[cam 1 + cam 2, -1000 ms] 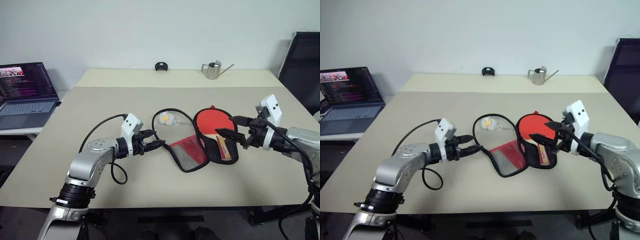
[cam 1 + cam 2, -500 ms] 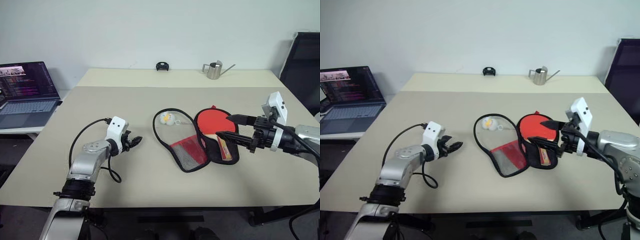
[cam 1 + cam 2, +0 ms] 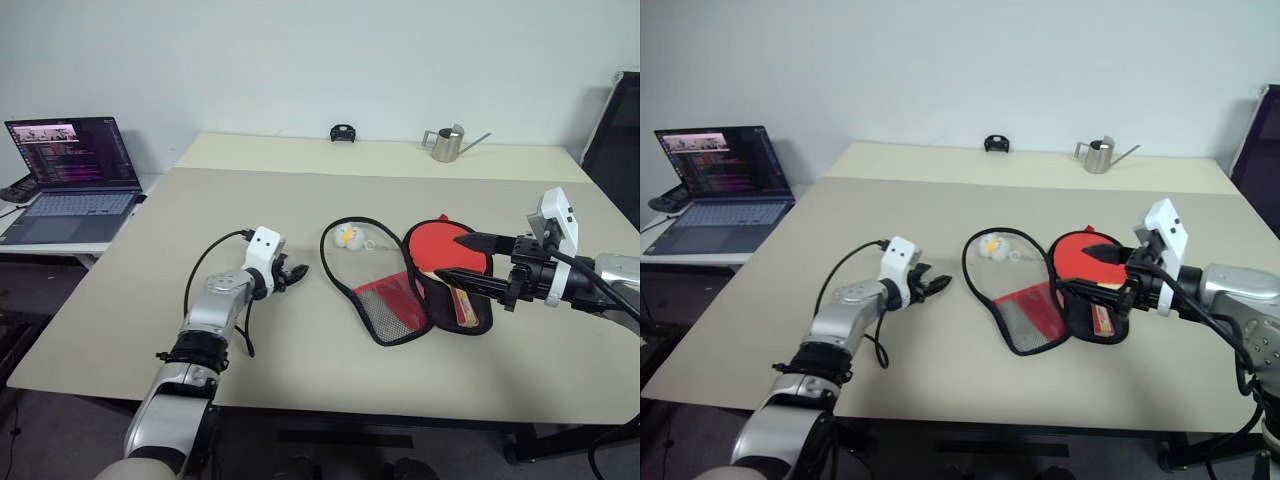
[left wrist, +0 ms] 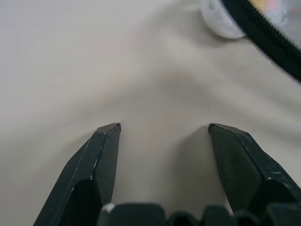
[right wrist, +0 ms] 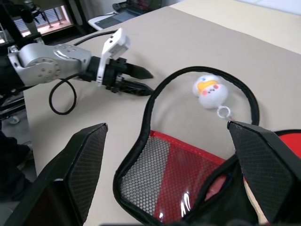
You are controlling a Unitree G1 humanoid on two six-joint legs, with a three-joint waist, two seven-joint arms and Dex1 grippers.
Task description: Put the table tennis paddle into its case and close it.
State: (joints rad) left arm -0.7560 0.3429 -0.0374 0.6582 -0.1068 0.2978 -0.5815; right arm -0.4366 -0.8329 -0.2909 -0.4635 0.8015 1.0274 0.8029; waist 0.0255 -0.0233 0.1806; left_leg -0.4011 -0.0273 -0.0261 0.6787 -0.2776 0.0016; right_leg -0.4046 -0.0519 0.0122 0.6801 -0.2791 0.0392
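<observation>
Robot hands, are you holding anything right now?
No. The left hand and the right hand are both open and empty; the paddle lies on the case.

Bare worktop (image 3: 300, 330) separates left claw (image 3: 296, 272) from the case (image 3: 385, 300); plush charm (image 3: 349, 236) lies inside its rim.

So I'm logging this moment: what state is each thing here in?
case: unzipped, flaps spread flat on table
table tennis paddle: lying on case's open half
left gripper: open, empty
right gripper: open, empty, above paddle
laptop: lid up, screen lit
</observation>
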